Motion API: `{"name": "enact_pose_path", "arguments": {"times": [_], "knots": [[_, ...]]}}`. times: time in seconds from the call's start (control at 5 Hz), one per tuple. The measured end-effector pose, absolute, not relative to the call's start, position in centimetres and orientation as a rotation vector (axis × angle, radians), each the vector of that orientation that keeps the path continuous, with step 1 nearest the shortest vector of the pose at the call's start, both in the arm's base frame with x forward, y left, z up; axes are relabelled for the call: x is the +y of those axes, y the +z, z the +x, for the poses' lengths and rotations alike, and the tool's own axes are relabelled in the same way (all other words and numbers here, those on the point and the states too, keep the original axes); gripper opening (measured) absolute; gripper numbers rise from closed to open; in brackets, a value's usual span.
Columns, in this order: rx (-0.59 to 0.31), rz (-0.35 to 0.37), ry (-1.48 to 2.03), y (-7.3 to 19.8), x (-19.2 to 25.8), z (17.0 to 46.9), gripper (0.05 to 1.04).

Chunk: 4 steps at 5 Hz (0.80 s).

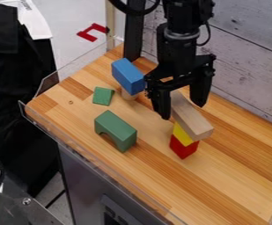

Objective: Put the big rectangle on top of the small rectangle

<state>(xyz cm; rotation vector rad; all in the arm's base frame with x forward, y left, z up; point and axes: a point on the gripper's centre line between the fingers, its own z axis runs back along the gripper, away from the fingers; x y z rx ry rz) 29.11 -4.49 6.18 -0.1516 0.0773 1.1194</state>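
Within the counter's (220, 189) clear walls (79, 65), the claw (182, 110) hangs spread at a wooden block (192, 119) atop a yellow block (181, 134).

The robot arm (182, 50) is black nearly all over. It is made of chunky parts, some round like a can and some boxy with sharp corners. A round part has a shiny grey band. A fat black cable (130, 11) makes a big curve near the top, and a thinner black cable (209, 37) loops at the side. The black gripper (183, 111) has two thick, long fingers (161, 105) and little bumps along one side.
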Motion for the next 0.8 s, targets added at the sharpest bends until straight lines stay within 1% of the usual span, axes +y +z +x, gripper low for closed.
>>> {"name": "enact_pose_path", "arguments": {"times": [0.2, 0.4, 0.6, 0.8], "knots": [[0.088, -0.134, 1.133, 5.66, -4.55, 29.05, 0.966], [0.096, -0.124, 1.138, 5.06, -4.63, 29.06, 0.686], [0.089, -0.128, 1.143, 5.05, -4.76, 29.22, 0.553], [0.083, -0.126, 1.141, 5.09, -5.05, 29.31, 0.552]]}}
